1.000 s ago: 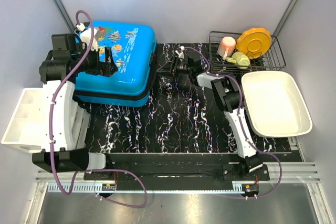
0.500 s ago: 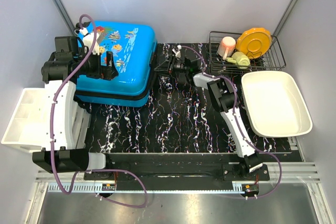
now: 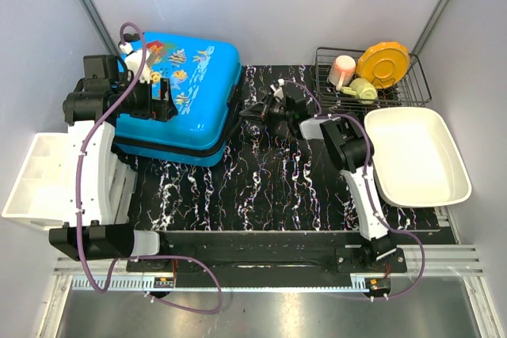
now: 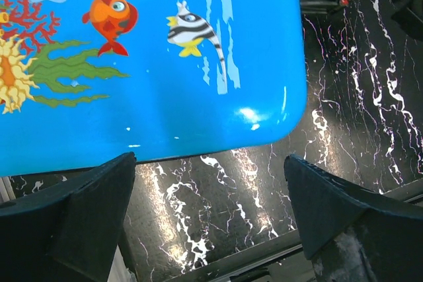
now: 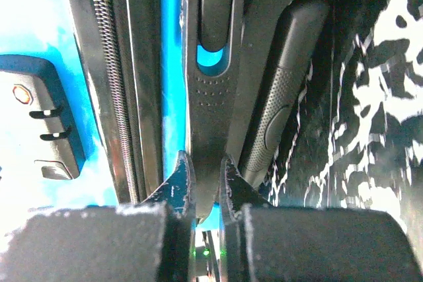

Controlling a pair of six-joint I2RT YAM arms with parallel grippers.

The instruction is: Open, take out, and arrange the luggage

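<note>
The luggage [image 3: 190, 89] is a glossy blue hard-shell case with fish prints, lying flat at the back left of the black marbled mat [image 3: 269, 180]. My left gripper [image 3: 161, 94] hovers over its lid, open. In the left wrist view the wide-apart fingers [image 4: 86, 209] frame the luggage's [image 4: 165, 64] near edge and the mat below, and the left gripper [image 4: 208, 163] holds nothing. My right gripper [image 3: 253, 111] is at the case's right side. It [image 5: 201, 163] is shut on the flat black side handle [image 5: 213, 97], beside the zip and blue shell [image 5: 33, 31].
A white compartment bin [image 3: 40, 180] sits at the left edge beside my left arm. A wire rack [image 3: 412, 89] at the back right holds an orange plate [image 3: 383, 63], a pink cup [image 3: 343, 70] and a green item. A white tray [image 3: 416, 156] lies in front of it.
My right gripper has closed on the side handle and drawn back a little to the right. The luggage's right end has shifted right with it. The left gripper stays open over the lid.
</note>
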